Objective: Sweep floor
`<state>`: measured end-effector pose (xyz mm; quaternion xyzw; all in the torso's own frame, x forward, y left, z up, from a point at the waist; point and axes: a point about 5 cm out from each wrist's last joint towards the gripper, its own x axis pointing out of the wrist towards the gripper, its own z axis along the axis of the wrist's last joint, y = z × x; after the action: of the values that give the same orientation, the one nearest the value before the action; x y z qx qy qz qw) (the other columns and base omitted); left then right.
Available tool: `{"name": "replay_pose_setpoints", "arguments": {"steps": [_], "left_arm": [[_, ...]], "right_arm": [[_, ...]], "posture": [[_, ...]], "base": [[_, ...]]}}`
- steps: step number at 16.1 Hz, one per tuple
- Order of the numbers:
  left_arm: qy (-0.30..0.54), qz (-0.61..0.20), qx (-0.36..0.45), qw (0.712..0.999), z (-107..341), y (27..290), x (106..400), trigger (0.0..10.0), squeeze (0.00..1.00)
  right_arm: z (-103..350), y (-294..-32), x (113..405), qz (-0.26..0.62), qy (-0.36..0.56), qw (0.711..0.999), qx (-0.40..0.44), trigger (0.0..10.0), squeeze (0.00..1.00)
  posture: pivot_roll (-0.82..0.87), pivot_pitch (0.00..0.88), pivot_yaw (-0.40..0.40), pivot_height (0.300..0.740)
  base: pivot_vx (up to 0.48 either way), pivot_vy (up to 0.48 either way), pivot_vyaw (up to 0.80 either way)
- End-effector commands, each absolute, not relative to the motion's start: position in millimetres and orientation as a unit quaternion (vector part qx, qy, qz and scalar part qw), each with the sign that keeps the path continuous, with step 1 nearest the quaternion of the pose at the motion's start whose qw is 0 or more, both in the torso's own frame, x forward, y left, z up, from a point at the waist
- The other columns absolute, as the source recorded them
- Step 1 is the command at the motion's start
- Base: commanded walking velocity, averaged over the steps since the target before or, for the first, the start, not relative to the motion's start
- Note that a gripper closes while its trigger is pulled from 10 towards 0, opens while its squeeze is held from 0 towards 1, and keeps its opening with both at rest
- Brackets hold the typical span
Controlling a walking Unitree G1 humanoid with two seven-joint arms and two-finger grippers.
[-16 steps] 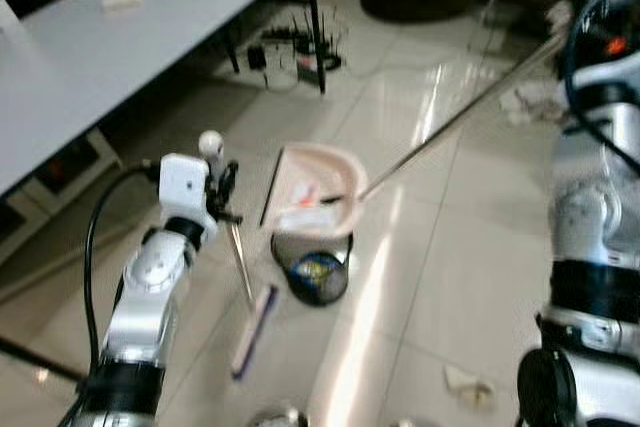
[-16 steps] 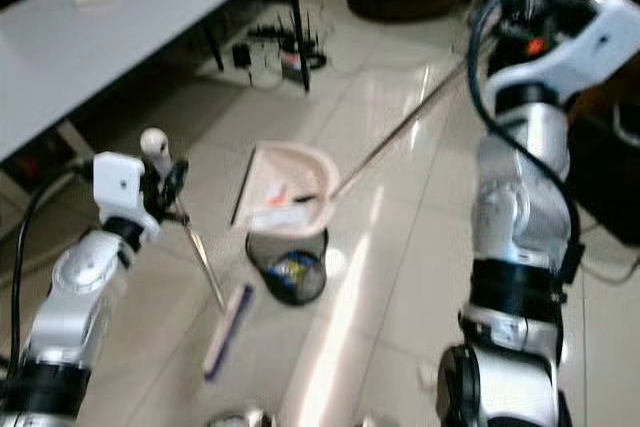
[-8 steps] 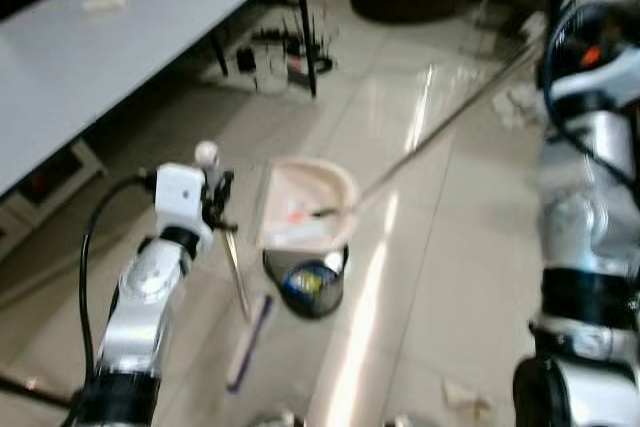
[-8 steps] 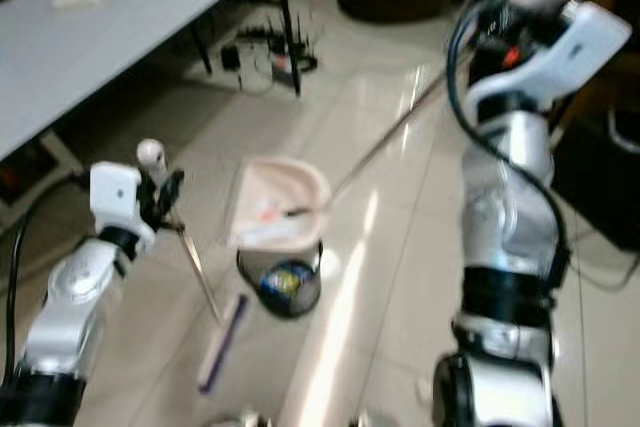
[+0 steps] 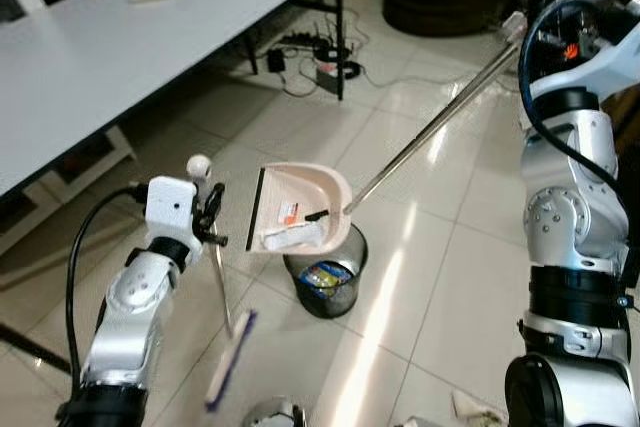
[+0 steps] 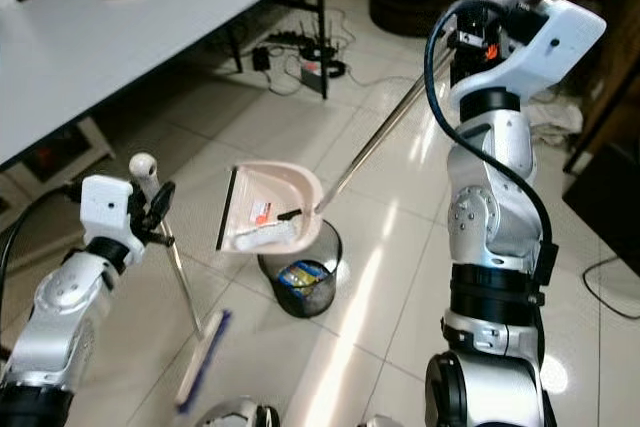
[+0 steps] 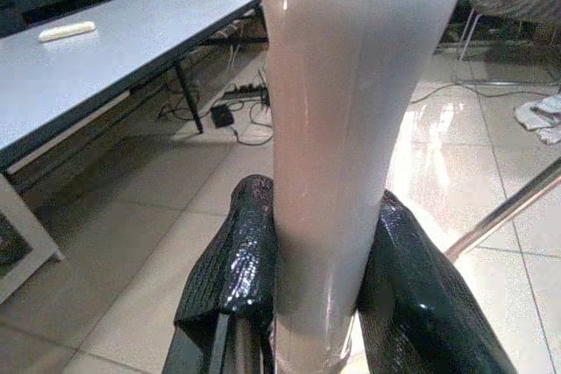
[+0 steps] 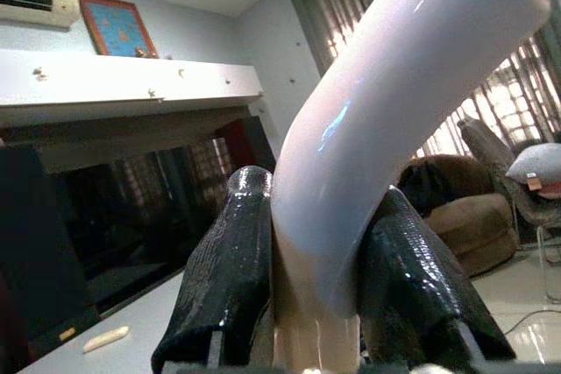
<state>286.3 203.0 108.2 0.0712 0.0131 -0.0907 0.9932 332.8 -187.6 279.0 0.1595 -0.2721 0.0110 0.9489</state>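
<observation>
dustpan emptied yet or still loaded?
Still loaded. The dustpan sits above the trash bin, held by the right gripper, and white scraps with a red bit lie in its tray.

The tiled floor (image 5: 450,207), wire bin (image 5: 325,285) and grey table (image 6: 150,27) far left are seen from the head, looking forward and down, by both eye views, while each wrist view is pressed close along its own black fingers (image 7: 237,278), sharing table and floor.
</observation>
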Motion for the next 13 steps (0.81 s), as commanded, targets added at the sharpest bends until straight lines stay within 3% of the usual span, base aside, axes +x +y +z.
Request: {"name": "replay_pose_setpoints", "arguments": {"steps": [1,8,13], "left_arm": [[-0.01,-0.097,0.077,0.992,120.8,202.5,288.0,10.0,0.0],[0.002,-0.11,0.08,0.991,119.6,202.6,283.4,10.0,0.0],[0.006,-0.118,0.081,0.99,118.9,198.8,283.3,10.0,0.0]], "right_arm": [[289.2,-190.7,326.6,0.008,-0.304,0.938,0.164,10.0,0.0],[275.3,-186.1,332.1,0.017,-0.296,0.952,0.08,10.0,0.0],[272.9,-166.8,329.4,0.077,-0.305,0.949,-0.01,10.0,0.0]], "posture": [[0.05,0.07,0.096,0.74],[0.06,0.098,0.103,0.74],[0.05,0.1,0.103,0.74]], "base": [[0.0,0.0,0.0],[0.0,0.0,0.0],[0.0,0.0,0.0]]}}
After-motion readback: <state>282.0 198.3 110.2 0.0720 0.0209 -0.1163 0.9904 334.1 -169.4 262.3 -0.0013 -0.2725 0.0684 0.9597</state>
